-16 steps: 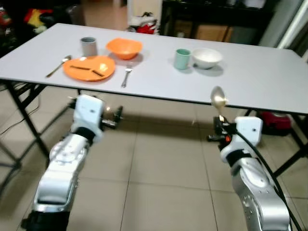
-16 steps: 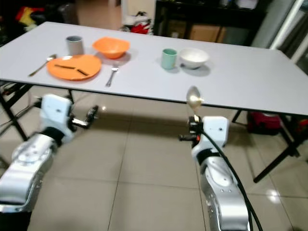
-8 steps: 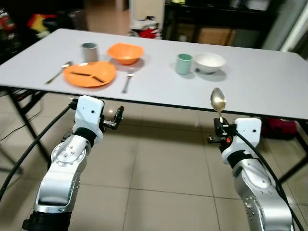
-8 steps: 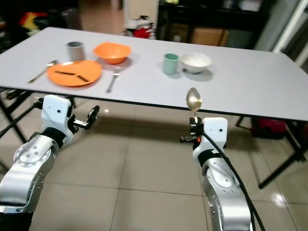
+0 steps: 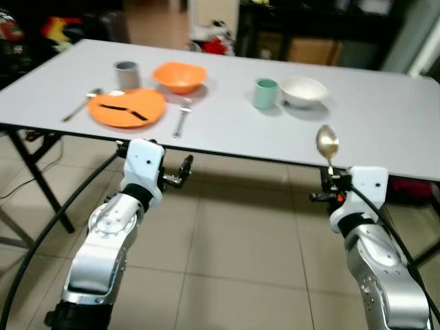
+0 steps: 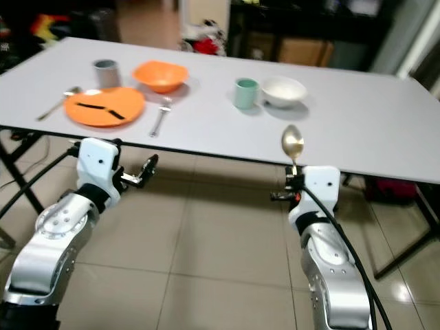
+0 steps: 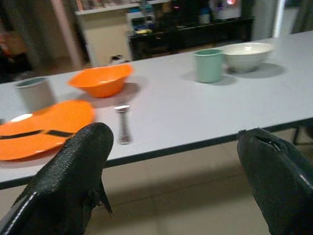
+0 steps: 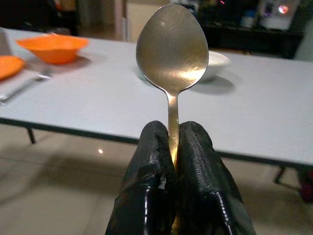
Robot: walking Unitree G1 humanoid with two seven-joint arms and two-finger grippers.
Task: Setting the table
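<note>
We see the right gripper [image 8: 171, 147] clamped on the handle of a metal spoon [image 8: 171, 46], which stands upright with its bowl uppermost, just in front of the near edge of the white table [image 5: 385, 117] and not touching it. The left gripper [image 5: 184, 172] is held higher than the table edge with its fingers [image 7: 73, 176] spread wide and nothing between them.

On the table (left end) we note an orange plate [image 5: 128, 108] bearing two dark sticks, a second spoon [image 5: 81, 106] beside its left rim, a fork [image 5: 181, 117] just beside its right rim, a grey cup [image 5: 126, 71] and an orange bowl [image 5: 180, 75] behind it. Further right, a green cup [image 5: 265, 93] stands just beside a white bowl [image 5: 303, 90].
</note>
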